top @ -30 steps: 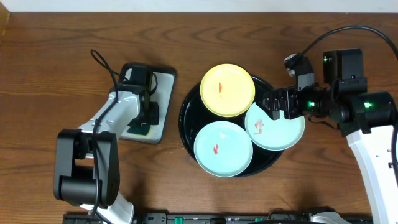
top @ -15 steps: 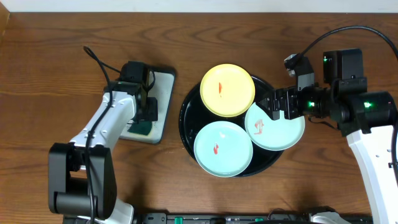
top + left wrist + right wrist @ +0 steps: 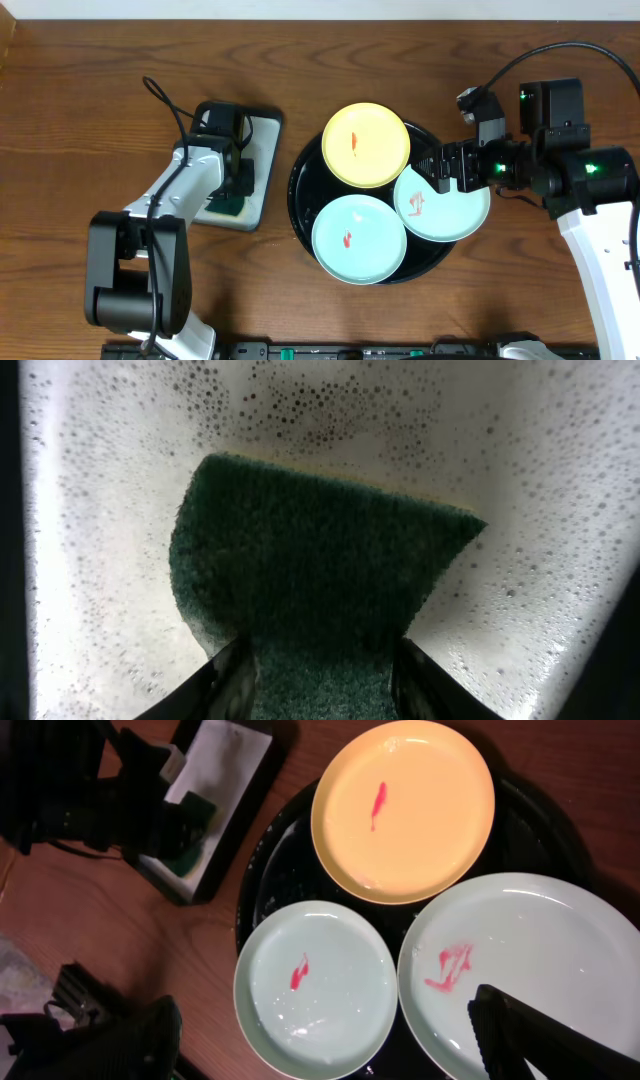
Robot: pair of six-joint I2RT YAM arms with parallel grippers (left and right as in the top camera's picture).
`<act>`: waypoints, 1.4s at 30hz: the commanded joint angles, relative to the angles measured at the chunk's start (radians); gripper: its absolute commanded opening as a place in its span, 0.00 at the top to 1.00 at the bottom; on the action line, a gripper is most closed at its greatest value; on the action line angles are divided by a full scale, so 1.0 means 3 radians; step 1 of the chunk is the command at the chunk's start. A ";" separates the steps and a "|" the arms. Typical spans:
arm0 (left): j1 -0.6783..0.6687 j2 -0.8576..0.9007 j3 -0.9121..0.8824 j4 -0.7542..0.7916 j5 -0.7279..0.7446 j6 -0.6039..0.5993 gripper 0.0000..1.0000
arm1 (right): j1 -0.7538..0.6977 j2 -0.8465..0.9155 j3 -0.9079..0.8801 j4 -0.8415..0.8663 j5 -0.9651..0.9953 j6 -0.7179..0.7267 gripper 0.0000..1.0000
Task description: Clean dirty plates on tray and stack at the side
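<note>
The round black tray point(image 3: 300, 182) holds three plates. The yellow plate point(image 3: 366, 145) is at the back, with a small red smear. One mint plate point(image 3: 358, 238) is at the front and one mint plate point(image 3: 450, 212) at the right, both smeared red. My right gripper point(image 3: 440, 166) hovers open over the right mint plate's back edge. In the right wrist view point(image 3: 320, 1055) its fingers are spread wide above the yellow plate point(image 3: 405, 810), front mint plate point(image 3: 315, 985) and right mint plate point(image 3: 530, 960). My left gripper point(image 3: 322, 680) is closing on a green sponge point(image 3: 320, 560).
A smaller rectangular grey tray point(image 3: 262, 150) with a black rim stands left of the round tray; its wet, foamy floor point(image 3: 550, 510) fills the left wrist view. The left gripper point(image 3: 232, 186) is down inside it. Bare wooden table surrounds both trays.
The left arm's elbow swung outward and came back, while its gripper stayed on the sponge in the grey tray. The right arm and the plates have not moved.
</note>
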 commanded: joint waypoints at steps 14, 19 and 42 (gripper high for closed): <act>0.0008 0.0437 -0.0047 0.0061 0.0107 -0.0009 0.91 | 0.0039 -0.0001 0.0055 0.0001 -0.0014 0.0034 0.10; 0.0008 0.0427 0.0112 -0.0155 0.0104 -0.0009 0.92 | 0.0039 0.0000 0.0055 0.0028 0.0008 0.0033 0.10; -0.0359 0.0347 0.1832 -0.0824 0.1270 -0.0356 0.93 | 0.0037 0.1118 0.0070 0.0802 0.0609 0.0423 0.38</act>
